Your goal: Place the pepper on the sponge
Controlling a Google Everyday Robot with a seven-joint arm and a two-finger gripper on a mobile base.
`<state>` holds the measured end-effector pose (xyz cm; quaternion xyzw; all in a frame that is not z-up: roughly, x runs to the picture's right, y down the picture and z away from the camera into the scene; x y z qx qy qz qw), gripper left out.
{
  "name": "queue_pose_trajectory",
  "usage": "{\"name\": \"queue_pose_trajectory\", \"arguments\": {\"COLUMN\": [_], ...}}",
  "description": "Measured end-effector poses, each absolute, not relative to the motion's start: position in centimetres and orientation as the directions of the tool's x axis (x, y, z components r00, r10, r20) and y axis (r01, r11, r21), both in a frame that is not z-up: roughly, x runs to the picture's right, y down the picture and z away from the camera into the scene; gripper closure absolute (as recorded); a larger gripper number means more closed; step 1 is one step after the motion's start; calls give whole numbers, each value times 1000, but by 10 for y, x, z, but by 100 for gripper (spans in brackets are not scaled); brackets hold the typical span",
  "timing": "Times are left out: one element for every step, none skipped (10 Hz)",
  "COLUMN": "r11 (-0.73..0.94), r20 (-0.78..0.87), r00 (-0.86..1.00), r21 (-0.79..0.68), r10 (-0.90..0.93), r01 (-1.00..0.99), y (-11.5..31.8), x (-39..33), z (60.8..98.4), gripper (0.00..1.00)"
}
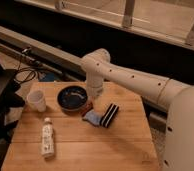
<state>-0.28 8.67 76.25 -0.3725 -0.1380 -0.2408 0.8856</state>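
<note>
My gripper [91,102] hangs from the white arm over the table, between the bowl's right rim and the sponge. A small dark red bit, seemingly the pepper [88,107], shows right at the gripper's lower end. How it is held is hidden. The blue-grey sponge [92,119] lies flat on the table just below and in front of the gripper, its right side touching a black striped block [109,115].
A dark blue bowl [72,98] sits left of the gripper, with a white cup [37,101] further left. A small white bottle [48,140] lies near the front left of the wooden table [115,150]. Dark equipment and cables stand off the left edge.
</note>
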Motion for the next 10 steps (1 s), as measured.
{"name": "queue_pose_trajectory", "arguments": {"r11": [599, 594, 587, 584, 584, 585, 586, 586, 585, 584], "r20": [422, 421, 419, 418, 417, 418, 419, 418, 417, 414], "r00": [850, 852, 855, 855, 855, 854, 854, 854, 856, 857], "r21": [-606, -614, -623, -626, -626, -625, -623, -624, -626, -630], "r10": [-315, -311, -307, -308, -310, -310, -310, -309, -307, -306], "r01": [523, 520, 516, 516, 517, 518, 518, 518, 515, 513], "y": [101, 110, 119, 123, 124, 124, 125, 125, 127, 128], "x": [1, 4, 6, 8, 8, 7, 5, 3, 3, 3], "z": [781, 792, 804, 810, 812, 813, 816, 818, 822, 825], "gripper": [80, 80, 80, 80, 80, 80, 79, 76, 67, 60]}}
